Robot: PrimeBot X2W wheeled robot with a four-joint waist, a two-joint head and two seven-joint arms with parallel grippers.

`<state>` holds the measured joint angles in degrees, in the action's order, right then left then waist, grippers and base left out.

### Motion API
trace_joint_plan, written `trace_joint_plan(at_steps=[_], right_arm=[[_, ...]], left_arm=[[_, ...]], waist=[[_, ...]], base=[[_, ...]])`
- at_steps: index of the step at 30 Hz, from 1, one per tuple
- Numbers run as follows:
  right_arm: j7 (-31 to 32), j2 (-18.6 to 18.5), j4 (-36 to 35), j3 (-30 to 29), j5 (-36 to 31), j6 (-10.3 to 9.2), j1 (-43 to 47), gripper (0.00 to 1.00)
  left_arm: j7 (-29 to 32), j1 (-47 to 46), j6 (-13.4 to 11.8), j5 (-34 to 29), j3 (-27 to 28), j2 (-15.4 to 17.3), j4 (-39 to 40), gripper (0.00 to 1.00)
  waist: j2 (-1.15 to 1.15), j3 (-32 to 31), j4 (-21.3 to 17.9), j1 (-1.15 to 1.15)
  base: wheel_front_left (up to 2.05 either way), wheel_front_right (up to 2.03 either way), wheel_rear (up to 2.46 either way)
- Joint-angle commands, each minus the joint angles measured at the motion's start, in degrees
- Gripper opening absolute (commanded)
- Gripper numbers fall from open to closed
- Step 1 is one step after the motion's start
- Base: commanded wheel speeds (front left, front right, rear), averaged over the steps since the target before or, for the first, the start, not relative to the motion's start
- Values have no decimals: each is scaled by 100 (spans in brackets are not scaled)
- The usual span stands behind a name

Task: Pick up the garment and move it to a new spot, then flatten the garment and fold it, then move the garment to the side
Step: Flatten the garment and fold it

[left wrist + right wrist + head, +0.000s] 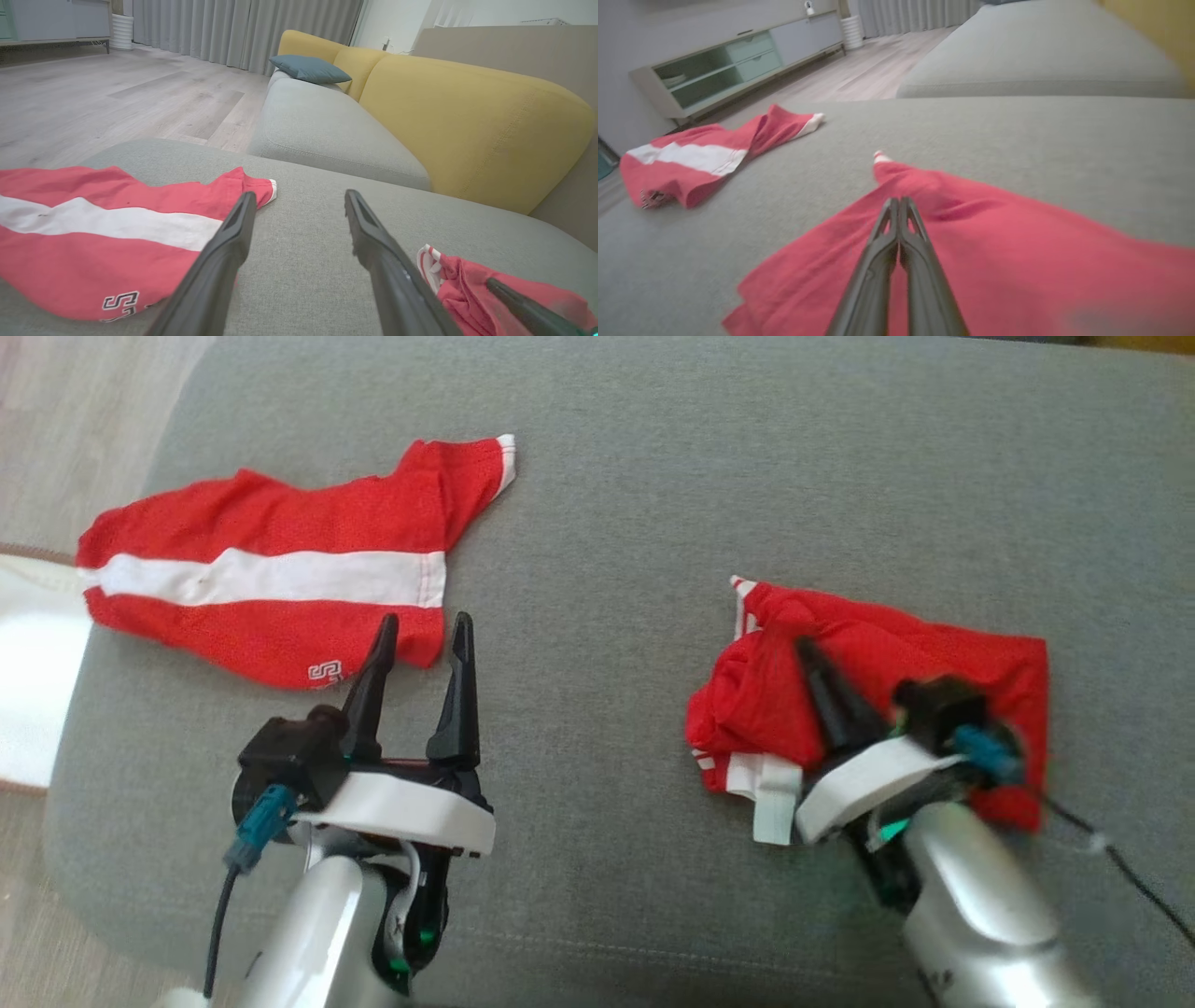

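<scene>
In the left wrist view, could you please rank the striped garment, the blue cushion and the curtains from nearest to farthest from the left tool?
1. Striped garment, just to the left.
2. Blue cushion, ahead on the sofa.
3. Curtains, beyond it at the back.

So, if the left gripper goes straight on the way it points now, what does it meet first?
Probably the striped garment: one finger of the left gripper lines up with its sleeve, the other with bare cushion. Height is unclear.
</scene>
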<state>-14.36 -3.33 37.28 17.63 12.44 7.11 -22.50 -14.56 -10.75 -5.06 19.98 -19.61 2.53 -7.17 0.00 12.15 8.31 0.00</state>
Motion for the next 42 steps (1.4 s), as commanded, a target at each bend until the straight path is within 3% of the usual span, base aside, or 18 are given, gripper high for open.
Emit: trace_joint_plan(at_steps=[1, 6, 11, 19, 28, 29, 30, 42], right_arm=[[-62, 46, -265, -34, -65, 37, -75, 0], [-63, 46, -628, -878, -539, 37, 261, 0], [-63, 46, -372, -1275, -675, 37, 355, 0], [-63, 46, 224, -1202, -514, 37, -56, 0], [-63, 46, -504, -1134, -388, 37, 207, 0], [-63, 46, -623, -1170, -419, 37, 255, 42], [-63, 46, -741, -1217, -478, 37, 310, 97], [-63, 46, -1643, -1683, -781, 37, 1070, 100]], left_arm=[[-44, -155, -21, 21, 211, 35, 183, 100], [-44, -167, -5, 21, 305, 35, 198, 100], [-44, -196, 37, 3, 295, 35, 191, 100], [-44, -292, 77, -73, 334, 35, 136, 100], [-44, -102, 154, -188, 401, 34, 108, 100], [-44, -73, 147, -182, 410, 34, 106, 100], [-44, -45, 137, -172, 418, 34, 106, 100], [-44, 328, 64, -87, 478, 34, 85, 100]], waist=[[0, -22, -58, 0], [0, -38, -225, 0], [0, 53, -340, 0], [0, 111, -430, 0], [0, -332, -779, 0], [0, -394, -821, 0], [0, -452, -859, 0], [0, -983, -1171, 0]], base=[[0, 0, 0], [0, 0, 0], [0, 0, 0], [0, 0, 0], [0, 0, 0], [0, 0, 0], [0, 0, 0], [0, 0, 0]])
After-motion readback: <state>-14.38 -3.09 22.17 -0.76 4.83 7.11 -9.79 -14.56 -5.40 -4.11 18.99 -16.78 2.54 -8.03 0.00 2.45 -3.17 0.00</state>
